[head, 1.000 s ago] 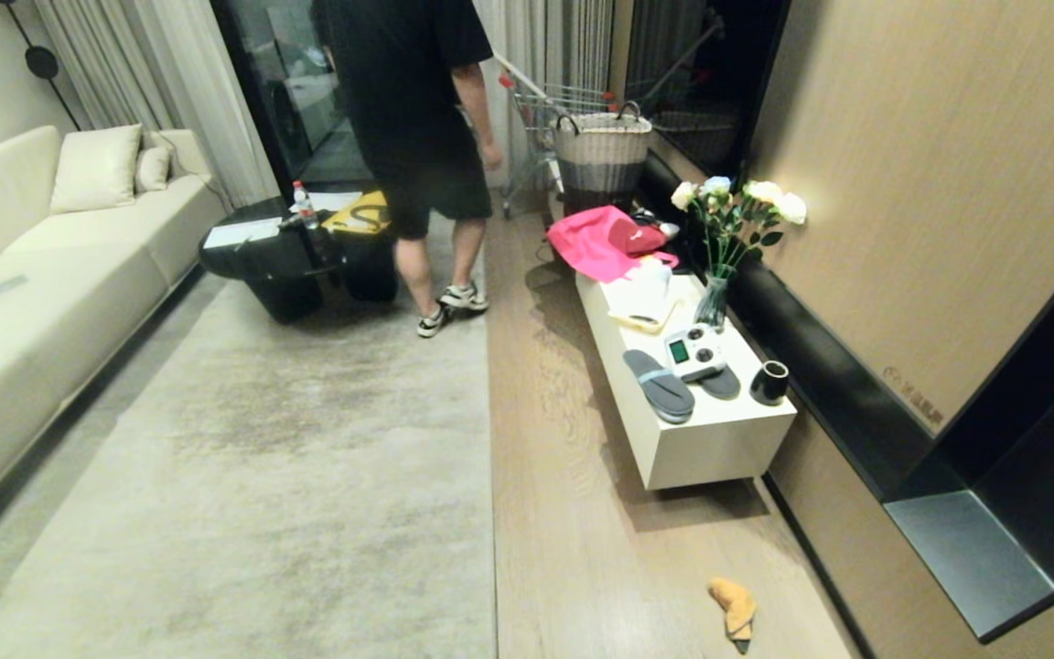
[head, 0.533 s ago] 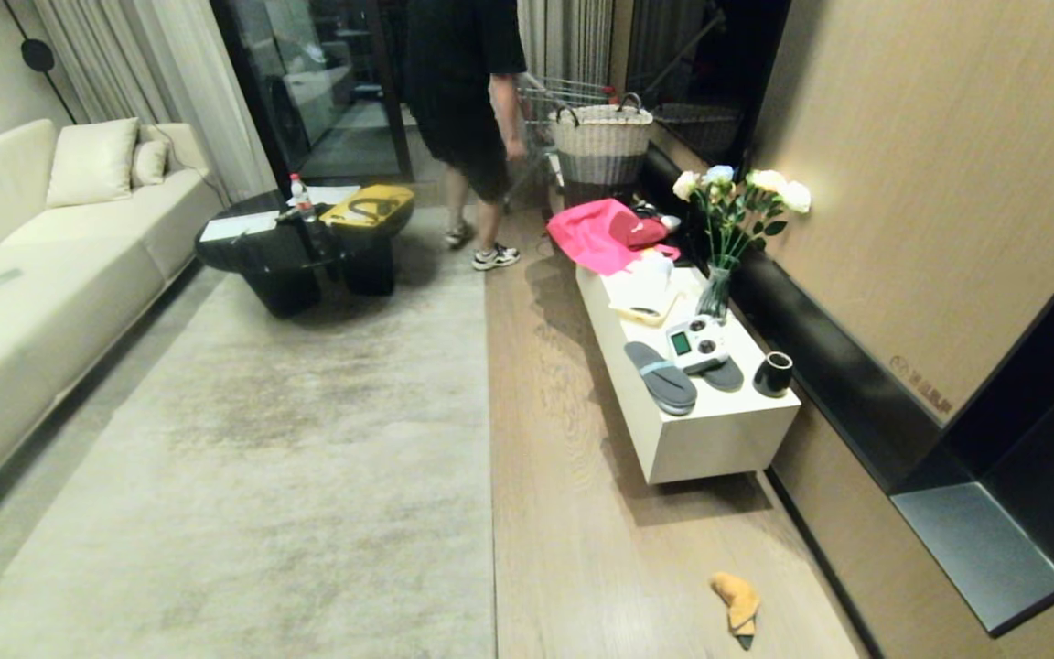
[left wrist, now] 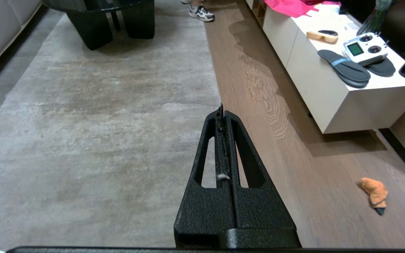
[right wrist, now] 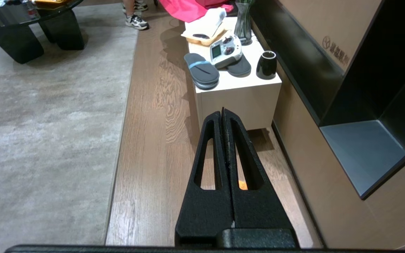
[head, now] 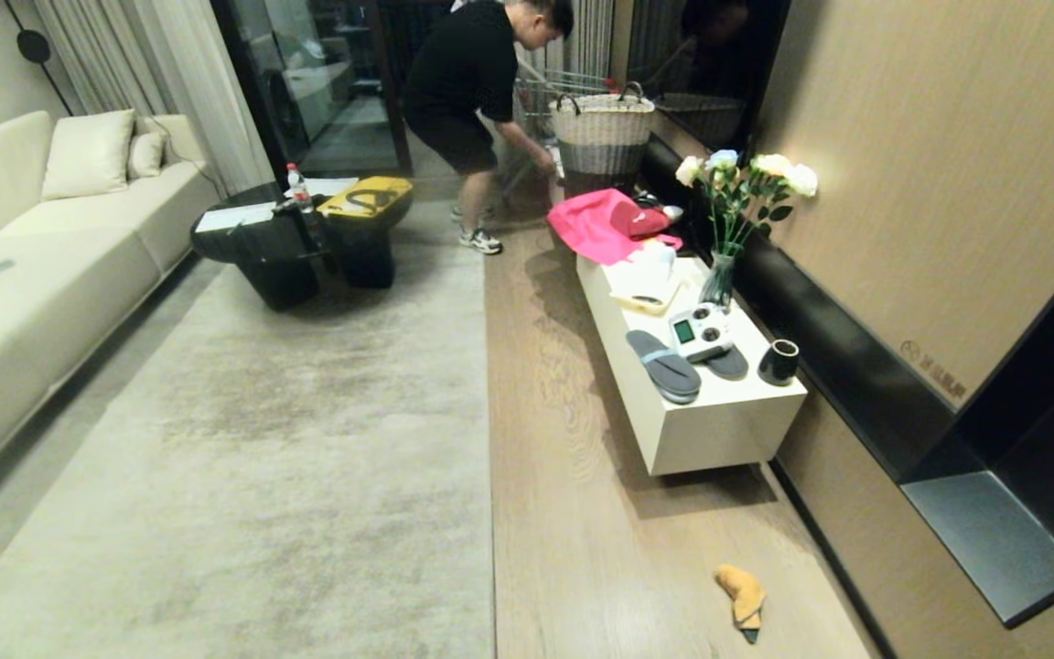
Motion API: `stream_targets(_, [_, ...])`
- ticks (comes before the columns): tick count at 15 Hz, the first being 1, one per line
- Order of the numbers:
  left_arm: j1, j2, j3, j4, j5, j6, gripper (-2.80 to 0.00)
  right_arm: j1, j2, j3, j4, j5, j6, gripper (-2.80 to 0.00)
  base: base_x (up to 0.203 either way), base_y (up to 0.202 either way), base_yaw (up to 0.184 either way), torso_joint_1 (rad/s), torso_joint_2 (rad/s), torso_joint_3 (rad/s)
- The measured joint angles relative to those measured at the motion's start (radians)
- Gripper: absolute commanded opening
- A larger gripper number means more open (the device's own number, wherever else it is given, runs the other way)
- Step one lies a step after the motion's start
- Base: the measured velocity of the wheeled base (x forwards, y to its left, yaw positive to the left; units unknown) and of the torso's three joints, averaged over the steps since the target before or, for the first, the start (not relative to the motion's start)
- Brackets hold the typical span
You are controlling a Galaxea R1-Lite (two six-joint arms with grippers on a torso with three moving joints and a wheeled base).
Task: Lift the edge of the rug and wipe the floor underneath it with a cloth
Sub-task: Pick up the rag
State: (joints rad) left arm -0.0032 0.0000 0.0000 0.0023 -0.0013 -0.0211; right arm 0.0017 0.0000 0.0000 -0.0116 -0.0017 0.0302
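The pale grey-beige rug (head: 262, 439) lies flat, and the rug edge (head: 489, 439) runs straight along the wood-plank floor (head: 573, 513). The small orange cloth (head: 744, 593) lies on the floor near the wall, in front of the white bench. In the left wrist view the cloth (left wrist: 374, 189) lies off to one side, and the left gripper (left wrist: 223, 110) is shut and empty above the rug edge (left wrist: 220, 102). My right gripper (right wrist: 223, 111) is shut and empty above the floor (right wrist: 153, 151); a bit of the cloth (right wrist: 241, 185) shows through its finger slot. Neither arm shows in the head view.
A low white bench (head: 719, 430) holds slippers, a remote controller, a black cup, a vase of flowers and pink fabric (head: 596, 229). A person (head: 477, 82) bends by a wicker basket (head: 602, 128). Black coffee tables (head: 298, 238) and a cream sofa (head: 42, 247) border the rug.
The head view has shifted as the camera moved. The person has walked away to the far end and now bends toward the basket. Rug and cloth lie as before.
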Motion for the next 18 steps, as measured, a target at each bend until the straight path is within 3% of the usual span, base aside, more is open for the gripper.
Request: stream_targets(18, [0.0, 0.0, 0.0, 0.001, 0.0, 0.0, -2.8, 0.001, 0.0, 0.0, 0.0, -0.001, 0.008, -2.8, 0.0, 0.0, 0.0, -0.145, 0.5, 0.353])
